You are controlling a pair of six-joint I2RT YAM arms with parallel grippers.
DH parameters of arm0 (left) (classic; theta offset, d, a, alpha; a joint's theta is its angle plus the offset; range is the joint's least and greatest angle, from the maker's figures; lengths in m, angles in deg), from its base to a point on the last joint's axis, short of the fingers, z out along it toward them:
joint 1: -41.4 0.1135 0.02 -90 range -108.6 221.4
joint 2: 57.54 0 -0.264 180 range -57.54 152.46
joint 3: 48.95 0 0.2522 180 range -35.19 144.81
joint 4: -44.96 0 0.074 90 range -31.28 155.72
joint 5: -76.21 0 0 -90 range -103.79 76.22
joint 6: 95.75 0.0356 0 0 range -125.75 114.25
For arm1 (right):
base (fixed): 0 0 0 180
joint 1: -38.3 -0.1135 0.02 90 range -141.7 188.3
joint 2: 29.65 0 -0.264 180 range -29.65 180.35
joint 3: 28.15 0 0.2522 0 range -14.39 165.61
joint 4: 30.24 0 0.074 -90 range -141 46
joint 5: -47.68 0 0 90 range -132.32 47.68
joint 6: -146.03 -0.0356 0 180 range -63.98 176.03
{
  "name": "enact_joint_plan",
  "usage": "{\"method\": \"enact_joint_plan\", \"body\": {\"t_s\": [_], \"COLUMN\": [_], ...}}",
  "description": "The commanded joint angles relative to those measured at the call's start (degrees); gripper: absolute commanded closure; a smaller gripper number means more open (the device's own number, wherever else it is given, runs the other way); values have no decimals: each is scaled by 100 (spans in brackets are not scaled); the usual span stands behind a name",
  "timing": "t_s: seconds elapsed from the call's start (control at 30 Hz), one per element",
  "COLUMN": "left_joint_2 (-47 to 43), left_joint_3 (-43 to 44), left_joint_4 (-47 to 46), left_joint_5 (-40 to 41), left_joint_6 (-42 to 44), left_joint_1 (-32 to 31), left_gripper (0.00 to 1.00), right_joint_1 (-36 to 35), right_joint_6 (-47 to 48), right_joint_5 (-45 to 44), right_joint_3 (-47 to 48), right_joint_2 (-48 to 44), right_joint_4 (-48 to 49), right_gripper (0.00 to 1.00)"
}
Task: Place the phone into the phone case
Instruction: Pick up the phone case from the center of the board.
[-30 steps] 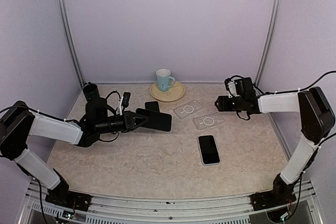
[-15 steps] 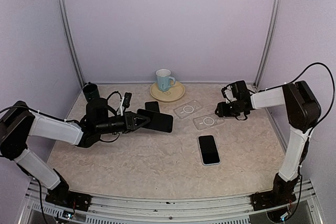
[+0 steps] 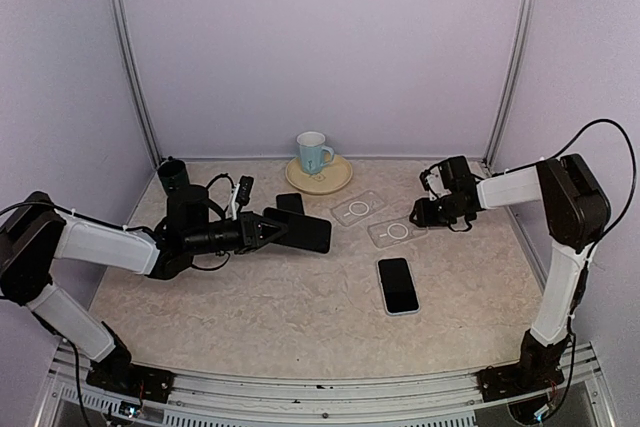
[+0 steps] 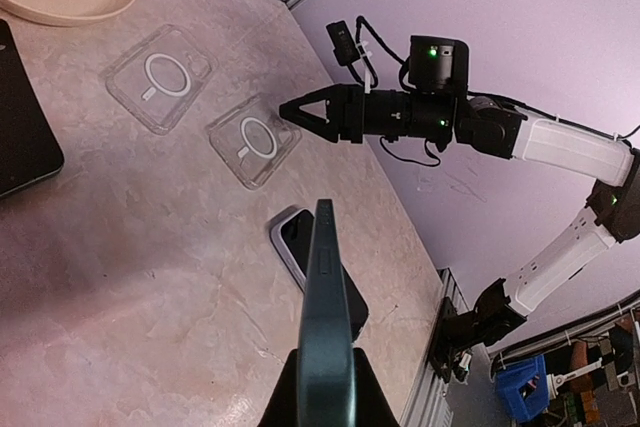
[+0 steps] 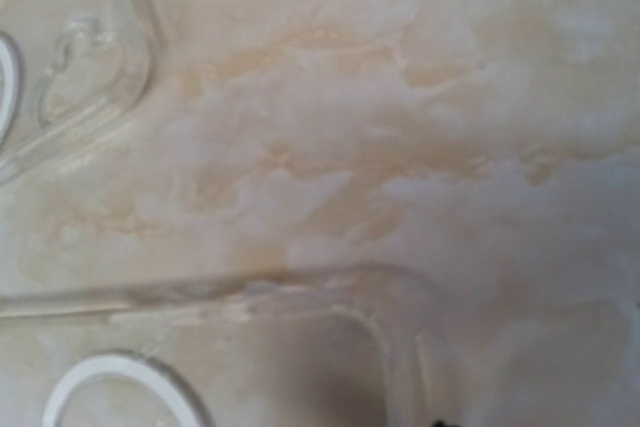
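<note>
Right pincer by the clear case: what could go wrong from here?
1. The right pincer sits low at the edge of the nearer clear case; on that thin rim it may slip or shove the case into the second case beside it.
2. The left pincer grips the dark phone by one end, so it could pivot when pressed in.
3. The white-rimmed phone lies in front of the case and might get bumped.

The phone (image 3: 398,285) lies before the phone case (image 3: 397,231).

3 phones (image 3: 398,285) (image 3: 300,232) (image 3: 290,203), 2 cases (image 3: 357,209) (image 3: 397,232), 1 mug (image 3: 313,152), 1 plate (image 3: 335,179), 1 blk cup (image 3: 172,175)
</note>
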Motion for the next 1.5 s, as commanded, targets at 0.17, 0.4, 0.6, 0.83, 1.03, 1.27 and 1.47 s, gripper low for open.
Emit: {"method": "enact_joint_plan", "body": {"t_s": [0.17, 0.4, 0.6, 0.83, 1.03, 1.27, 1.47], "left_joint_2": [-38, 2, 81, 195, 281, 301, 161], "left_joint_3": [193, 237, 333, 345, 373, 459, 424], "left_joint_4": [-105, -50, 67, 64, 119, 278, 283], "left_joint_5": [-14, -42, -34, -6, 170, 424, 755], "left_joint_6": [-20, -87, -127, -243, -535, -816, -1023], "left_joint_1": [-29, -29, -29, -31, -38, -47, -135], "left_gripper": [100, 100, 100, 100, 100, 100, 100], "right_joint_1": [136, 201, 204, 204, 144, -314, -870], "right_joint_6": [13, -57, -82, -240, -494, -796, -1084], "right_joint_5": [-9, 191, 271, 578, 591, 38, -506], "right_joint_3": [-49, -44, -60, -136, -420, -671, -659], "right_joint_2": [205, 305, 301, 181, -143, -748, -1151], "right_joint_4": [-48, -30, -22, 76, 262, 278, 135], "right_gripper": [55, 78, 93, 100, 100, 100, 100]}}
